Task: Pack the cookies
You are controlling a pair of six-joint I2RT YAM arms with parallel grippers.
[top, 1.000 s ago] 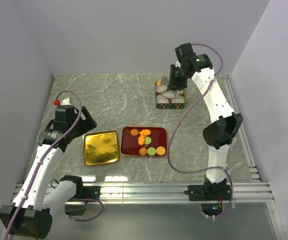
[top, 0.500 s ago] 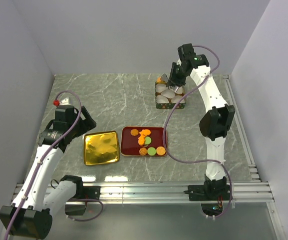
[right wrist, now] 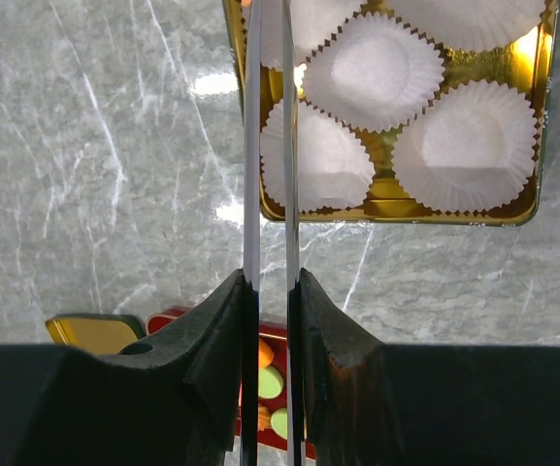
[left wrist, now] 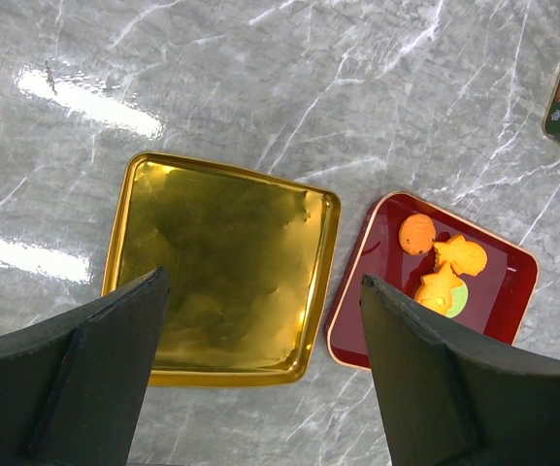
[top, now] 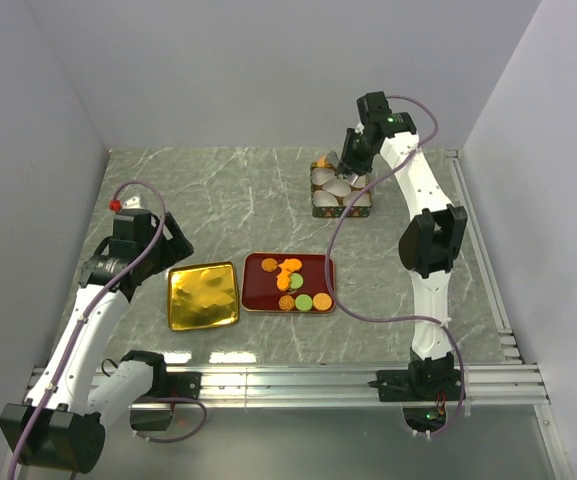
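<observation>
The right claw (right wrist: pixel 270 146) is hanging over the left side of an open tin (right wrist: pixel 396 209). Its two thin blades are standing close together with only a slit between them. Their tips are running out of the wrist view, so I cannot tell whether they are pinching anything. The left claw (left wrist: pixel 263 282) is hovering with its fingers spread wide apart and nothing between them.

The cookies (top: pixel 290 283), orange, green and tan, are lying in a loose cluster on a dark red tray (top: pixel 318 270) near the middle of the table. A shiny gold tray (top: pixel 203 295) is lying just beside the red one on its left, under the left claw. The tin is sitting well apart from both trays, toward the back on the right. White frilled paper cups (right wrist: pixel 372 68) are filling it side by side. Everything is resting on a grey marbled table (top: pixel 218 190).
</observation>
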